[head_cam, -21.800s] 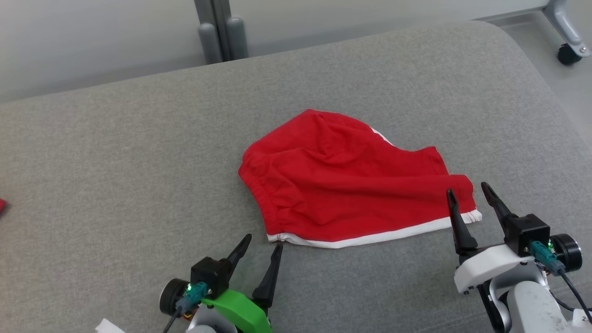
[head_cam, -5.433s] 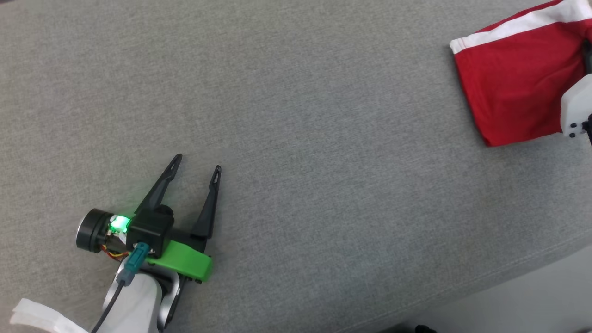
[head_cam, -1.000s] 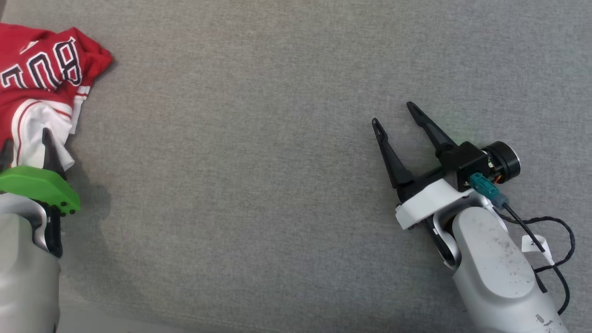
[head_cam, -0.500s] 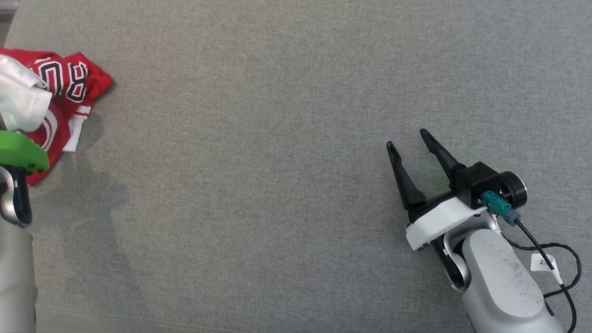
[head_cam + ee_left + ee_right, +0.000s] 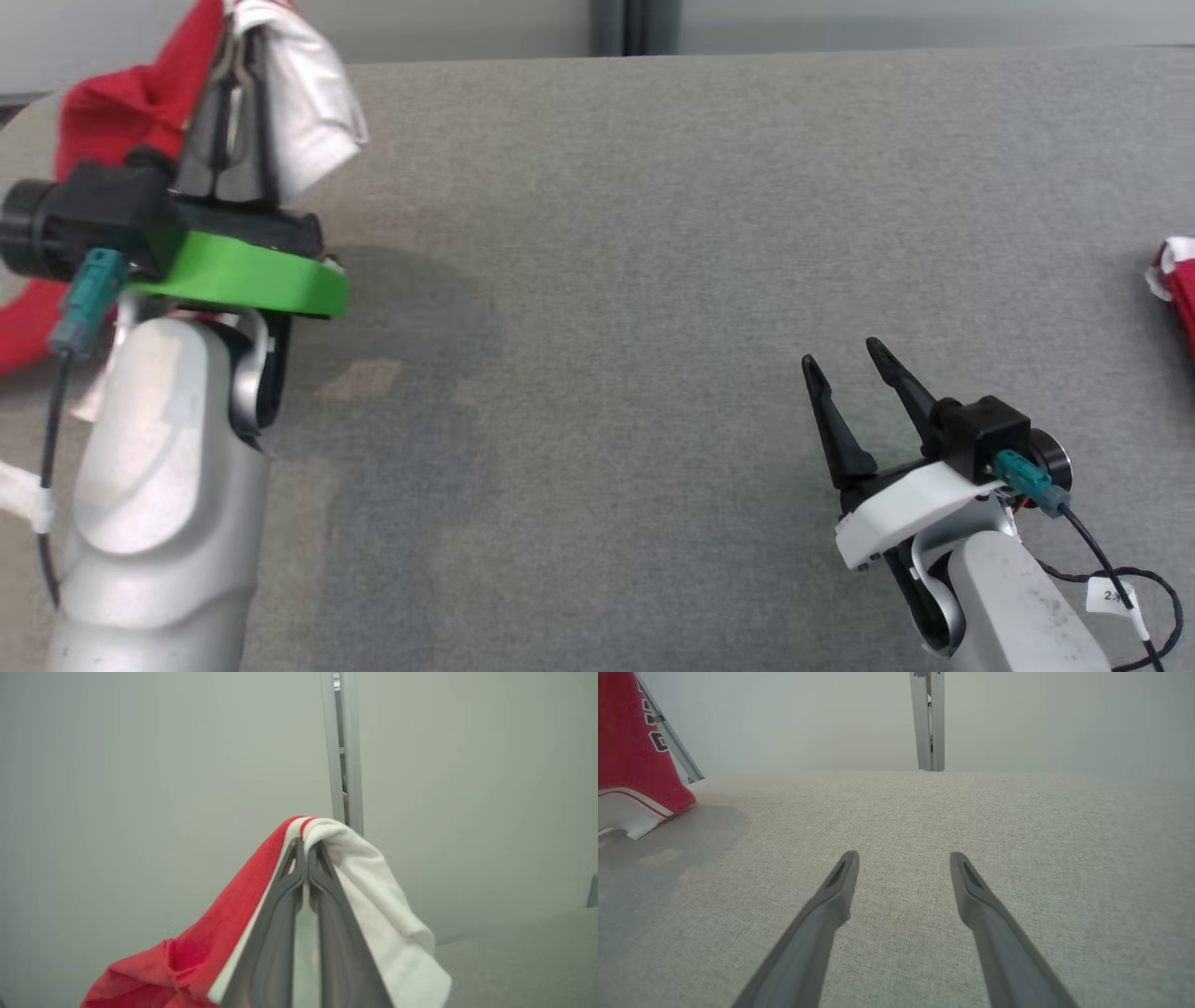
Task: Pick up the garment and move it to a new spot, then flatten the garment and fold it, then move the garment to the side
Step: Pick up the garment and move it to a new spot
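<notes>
The left gripper (image 5: pixel 306 844) has its jaws pressed together, pinching the red-and-white jersey garment (image 5: pixel 224 914), which hangs over the left end of the grey fabric surface (image 5: pixel 653 233). The right gripper (image 5: pixel 840 352) has its jaws spread and empty. The pick-up looks done; placing, flattening, folding and setting aside are left.

Garment (image 5: pixel 112 117) at far left, caught betw. fingers of L gripper (image 5: pixel 245 37), hanging down both sides of it. Its lower end is close to the padded surface (image 5: pixel 597 233); touching or not, can't tell. L gripper is up above the surface's far-left corner, w/ L arm (image 5: pixel 159 485) at near left. R gripper (image 5: pixel 840 353) at near right, low over surface, well apart from garment. Second cloth (image 5: pixel 1178 289) on surface at right edge, farther than R gripper. Upright post (image 5: pixel 635 26) behind far edge, approx centre, wall (image 5: pixel 140 765) behind it.
</notes>
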Robot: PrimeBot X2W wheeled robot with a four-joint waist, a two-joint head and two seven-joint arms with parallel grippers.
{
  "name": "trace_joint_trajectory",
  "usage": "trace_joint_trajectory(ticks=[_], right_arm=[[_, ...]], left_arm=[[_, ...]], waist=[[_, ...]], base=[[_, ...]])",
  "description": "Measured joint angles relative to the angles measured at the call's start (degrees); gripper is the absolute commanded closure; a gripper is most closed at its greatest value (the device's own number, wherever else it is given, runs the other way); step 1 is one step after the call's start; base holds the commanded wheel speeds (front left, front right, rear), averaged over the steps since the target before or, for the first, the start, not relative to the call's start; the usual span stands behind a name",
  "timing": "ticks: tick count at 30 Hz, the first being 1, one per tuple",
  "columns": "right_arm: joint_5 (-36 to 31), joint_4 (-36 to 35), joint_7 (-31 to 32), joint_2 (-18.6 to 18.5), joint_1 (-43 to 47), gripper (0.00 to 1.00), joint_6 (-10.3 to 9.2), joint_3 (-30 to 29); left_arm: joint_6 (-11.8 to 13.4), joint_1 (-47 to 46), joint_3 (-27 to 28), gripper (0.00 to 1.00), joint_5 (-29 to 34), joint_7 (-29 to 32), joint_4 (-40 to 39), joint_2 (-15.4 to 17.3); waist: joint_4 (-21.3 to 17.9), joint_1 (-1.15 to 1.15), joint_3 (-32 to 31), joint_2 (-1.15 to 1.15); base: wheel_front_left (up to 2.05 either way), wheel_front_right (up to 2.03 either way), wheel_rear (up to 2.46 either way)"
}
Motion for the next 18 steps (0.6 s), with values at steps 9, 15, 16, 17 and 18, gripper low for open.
trace_joint_trajectory(ticks=[9, 15, 16, 17, 18], right_arm=[[2.0, -0.9, 0.0, 0.0, 0.8, 0.00, 0.00, 2.0], [2.4, -1.4, 0.0, 0.0, 2.0, 0.00, 0.00, 3.1], [2.5, -1.4, 0.0, -0.1, 2.2, 0.00, 0.00, 3.1], [2.6, -1.5, 0.0, -0.1, 2.3, 0.00, 0.00, 3.1], [2.6, -1.6, 0.0, -0.1, 2.4, 0.00, 0.00, 3.1]], left_arm=[[0.0, 1.8, -13.5, 1.00, -3.0, 0.0, 1.8, -4.8], [0.0, 1.8, -20.4, 1.00, -4.2, 0.0, 4.5, -7.0], [0.0, 1.9, -21.1, 1.00, -4.3, 0.0, 5.1, -7.3], [0.0, 2.0, -21.4, 0.65, -4.3, 0.0, 5.6, -7.4], [-0.1, 2.3, -21.6, 0.17, -4.3, 0.0, 5.9, -7.6]], waist=[[-10.6, 0.00, -1.3, 0.00], [-17.8, 0.00, -1.1, 0.00], [-18.9, 0.00, -1.1, 0.00], [-20.0, 0.00, -1.0, 0.00], [-20.7, 0.00, -0.9, 0.00]], base=[[0.00, 0.00, 0.00], [0.00, 0.00, 0.00], [0.00, 0.00, 0.00], [0.00, 0.00, 0.00], [0.00, 0.00, 0.00]])
